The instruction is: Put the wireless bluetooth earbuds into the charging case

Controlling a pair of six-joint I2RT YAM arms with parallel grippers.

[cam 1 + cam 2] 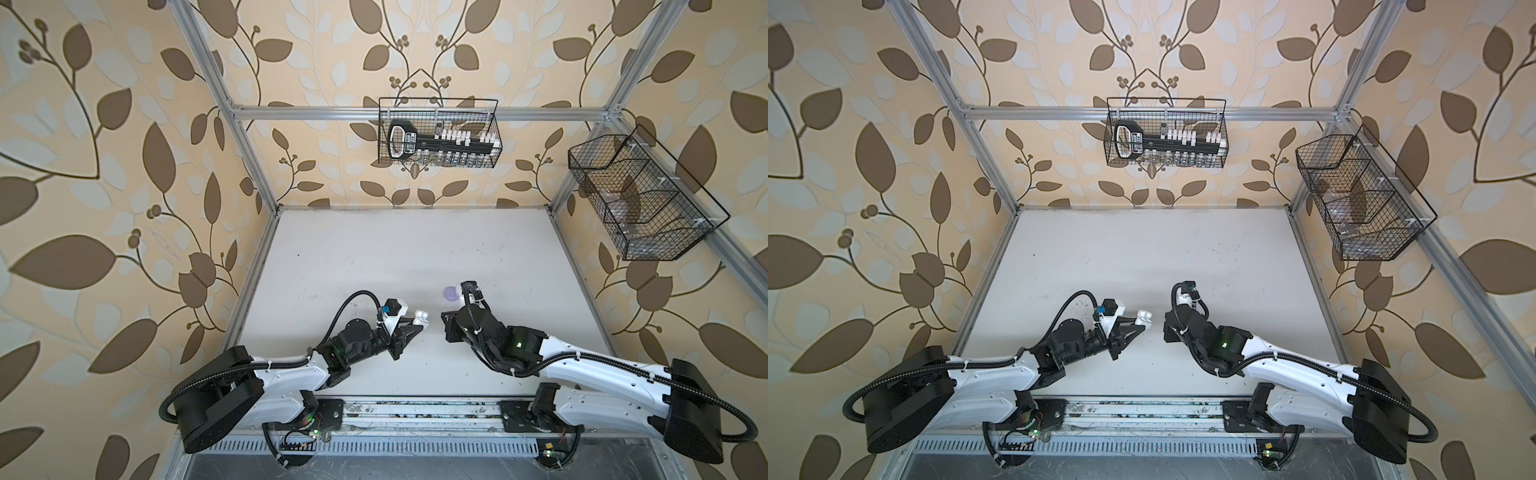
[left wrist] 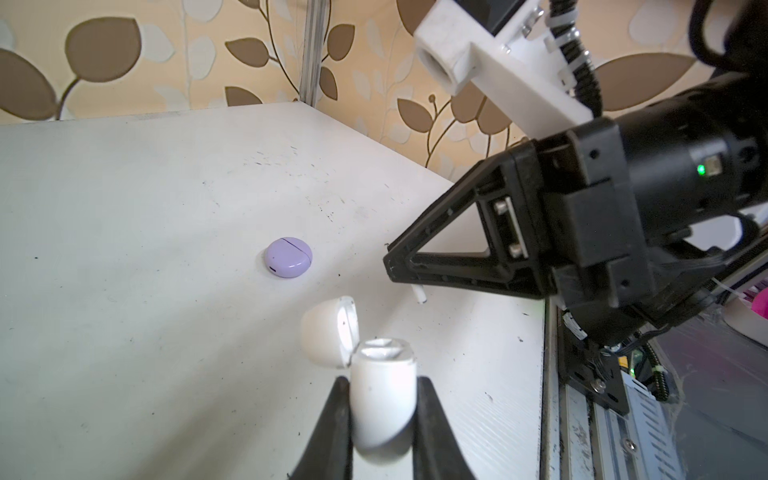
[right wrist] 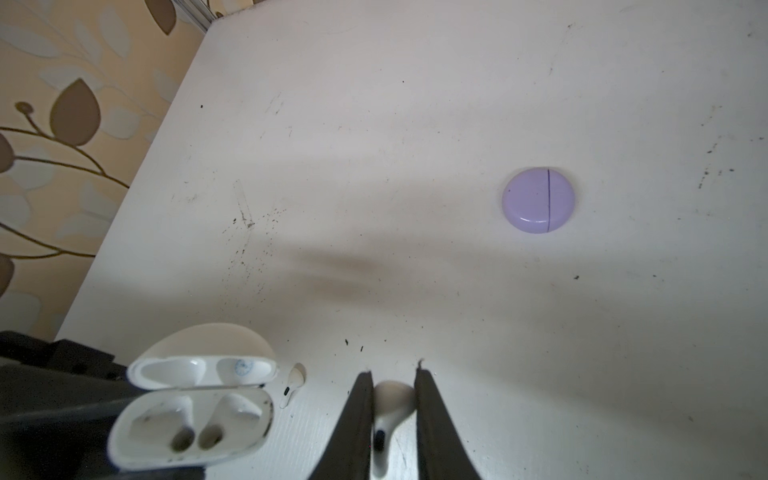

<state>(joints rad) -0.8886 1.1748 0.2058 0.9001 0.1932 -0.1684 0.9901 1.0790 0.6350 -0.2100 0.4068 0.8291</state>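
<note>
A white table [image 1: 374,249] is enclosed by leaf-patterned walls [image 1: 124,166]. A back basket [image 1: 440,133] and a side basket [image 1: 640,199] are hung on the frame, well clear of the work. Near the front middle, the left gripper [image 2: 382,386] is clamped on the body of a white case [image 2: 384,399]. Its lid is swung open and its two wells are exposed, and it is faced by the right gripper [image 3: 394,374], a little apart. A closed lilac case [image 3: 538,199] is laid flat farther back, partly covered by the right arm [image 1: 582,361] in a top view. One white earbud [image 3: 390,409] is pinched between the right jaws. A second earbud [image 3: 293,384] is seen lying on the table, just beside the white case in the right wrist view.
</note>
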